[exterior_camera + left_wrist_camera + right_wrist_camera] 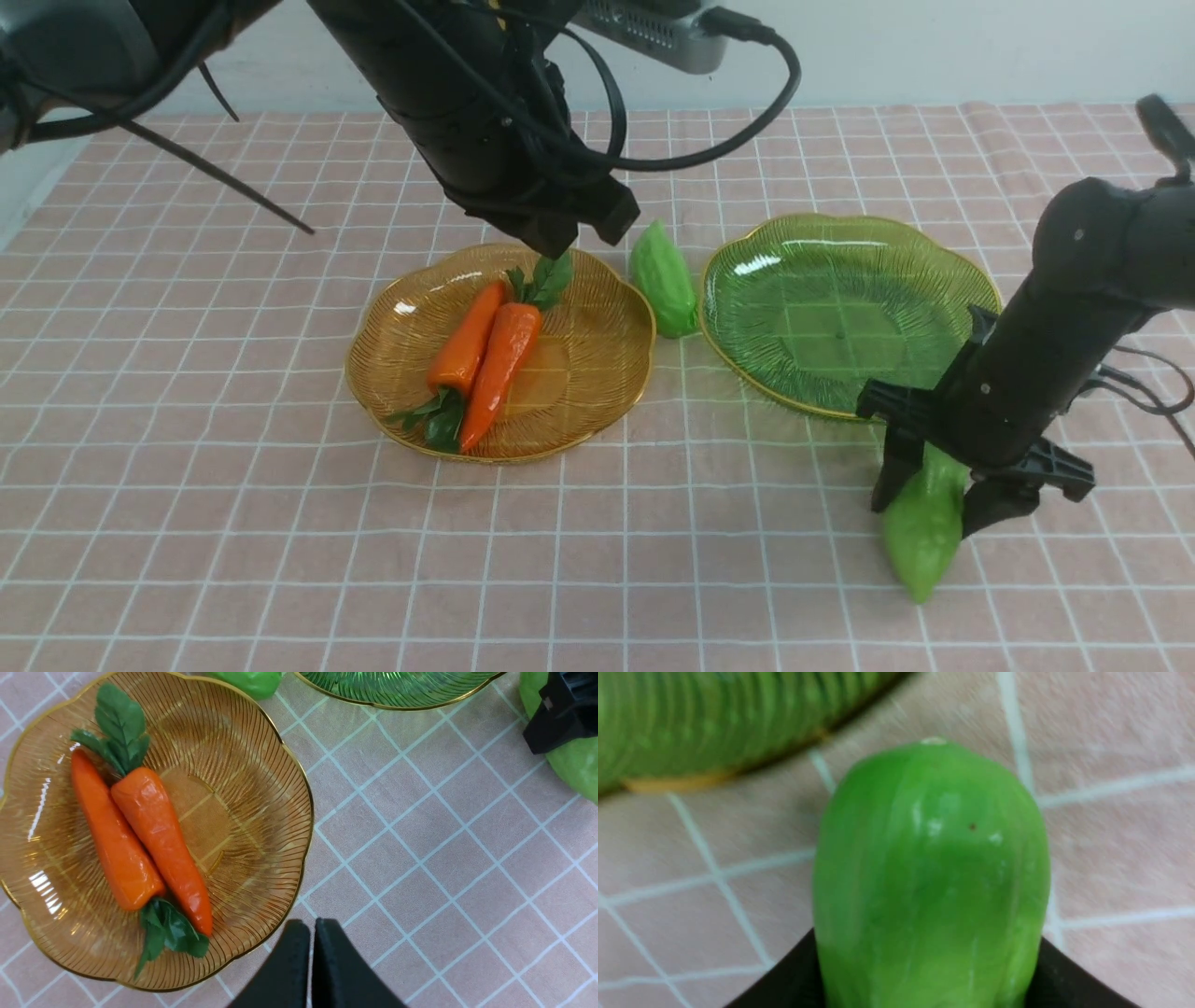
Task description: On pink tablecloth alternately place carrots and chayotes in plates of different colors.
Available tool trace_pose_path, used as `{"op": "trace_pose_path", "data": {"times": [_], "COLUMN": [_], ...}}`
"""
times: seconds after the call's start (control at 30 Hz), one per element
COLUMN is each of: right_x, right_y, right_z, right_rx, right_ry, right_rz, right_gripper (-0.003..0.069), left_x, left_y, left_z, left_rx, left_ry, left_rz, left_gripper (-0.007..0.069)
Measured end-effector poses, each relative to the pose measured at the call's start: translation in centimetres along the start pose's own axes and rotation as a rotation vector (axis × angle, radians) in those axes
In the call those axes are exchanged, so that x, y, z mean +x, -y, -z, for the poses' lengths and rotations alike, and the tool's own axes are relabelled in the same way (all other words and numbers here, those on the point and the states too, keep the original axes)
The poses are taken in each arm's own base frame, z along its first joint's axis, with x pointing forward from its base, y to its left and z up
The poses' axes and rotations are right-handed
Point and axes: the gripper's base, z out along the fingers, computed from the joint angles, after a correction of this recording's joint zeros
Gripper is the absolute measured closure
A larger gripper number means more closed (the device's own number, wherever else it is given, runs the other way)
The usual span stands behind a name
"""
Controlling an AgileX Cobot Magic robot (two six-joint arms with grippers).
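Closest to the camera is the near chayote point(920, 553), lying on the pink tablecloth point(280, 523) with its thin tip toward the camera and its round end away. The right gripper point(929, 515) stands over its far half. The two black fingers point(1073, 982) sit one on each side, across its long way, and in the right wrist view they press right against its skin, so they look to be pinching it. The chayote rests on the cloth and is not lifted yet. Just past those fingers, a little to the left, is the near rim of the green plate point(840, 308), which has nothing in it. That is the thing that matters most: the plate is very close to the fingers, so the right arm likely needs only a small lift and a short carry away from the camera. Lifting high enough to clear the gold rim looks like the tricky part. Farther left sits the amber plate point(597, 373) with both carrots point(499, 364) side by side in it. The far chayote point(665, 280) lies on the cloth between the two plates, its long way running near to far. The left gripper point(312, 926) hangs over the amber plate's far rim with its fingers pressed together and holding nothing. That chayote is just to the right of those fingers, so the left arm is nearer to it.
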Motion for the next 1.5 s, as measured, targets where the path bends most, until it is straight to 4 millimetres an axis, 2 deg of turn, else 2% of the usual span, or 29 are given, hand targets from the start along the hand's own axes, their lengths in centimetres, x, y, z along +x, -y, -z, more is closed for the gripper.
{"op": "trace_pose_path", "data": {"times": [0.17,0.2,0.23,0.37,0.43,0.57,0.63,0.7,0.77,0.83,1.0,1.03,1.1,1.17,1.2,1.33,1.43,1.5], "right_x": [0.8,1.3,1.3,2.8,3.8,3.8,2.9,1.6,-0.7,-2.8,-7.9,-8.1,-9.6,-10.0,-10.5,-11.0,-11.1,-11.1], "right_y": [0.7,1.0,1.0,1.0,0.7,-0.2,-1.0,-1.9,-3.1,-4.0,-5.3,-5.4,-5.7,-5.8,-5.9,-6.1,-7.4,-9.3], "right_z": [1.1,2.4,2.6,8.0,11.6,15.0,16.3,16.9,16.7,15.7,10.6,10.6,8.6,8.1,7.6,7.1,8.5,9.7], "right_rx": [0.079,0.114,0.116,0.11,0.082,0.043,0.018,0.006,0.008,0.02,0.085,0.084,0.097,0.101,0.105,0.111,0.023,-0.078], "right_ry": [-0.046,-0.028,-0.023,0.131,0.231,0.357,0.438,0.492,0.528,0.527,0.454,0.455,0.423,0.414,0.402,0.379,0.419,0.504], "right_rz": [0.049,0.081,0.084,0.148,0.175,0.222,0.26,0.299,0.352,0.391,0.415,0.415,0.415,0.414,0.416,0.417,0.455,0.535], "right_gripper": [0.0237,0.0237,0.0237,0.0237,0.0237,0.0237,0.0237,0.0237,0.0237,0.0237,0.0213,0.0205,0.0141,0.0113,0.0077,0.0044,0.0041,0.0044], "left_x": [0.0,0.0,0.0,0.0,0.1,0.1,0.1,0.1,0.1,0.1,0.1,0.1,0.1,0.1,0.1,0.1,0.3,0.4], "left_y": [0.0,0.0,0.0,-0.2,-0.4,-0.6,-0.6,-0.6,-0.6,-0.6,-0.6,-0.6,-0.6,-0.6,-0.7,-0.9,-1.4,-1.8], "left_z": [0.0,0.0,0.0,0.0,0.0,0.0,0.0,0.0,0.0,0.0,0.0,0.0,0.0,0.0,0.0,0.1,0.9,1.6], "left_rx": [0.0,-0.001,-0.002,-0.022,-0.024,-0.028,-0.028,-0.028,-0.028,-0.028,-0.028,-0.028,-0.029,-0.031,-0.04,-0.062,-0.132,-0.183], "left_ry": [0.0,0.0,0.0,-0.004,-0.004,-0.004,-0.004,-0.004,-0.004,-0.004,-0.004,-0.004,-0.004,-0.004,-0.006,-0.008,-0.001,0.007], "left_rz": [-0.001,-0.001,-0.001,-0.007,-0.003,0.0,0.0,0.001,0.008,0.01,0.02,0.022,0.025,0.025,0.023,0.023,0.03,0.038], "left_gripper": [0.0628,0.0628,0.0628,0.0628,0.0628,0.0628,0.0628,0.0628,0.0628,0.0628,0.0628,0.0628,0.0628,0.0628,0.0628,0.0628,0.0628,0.0628]}}
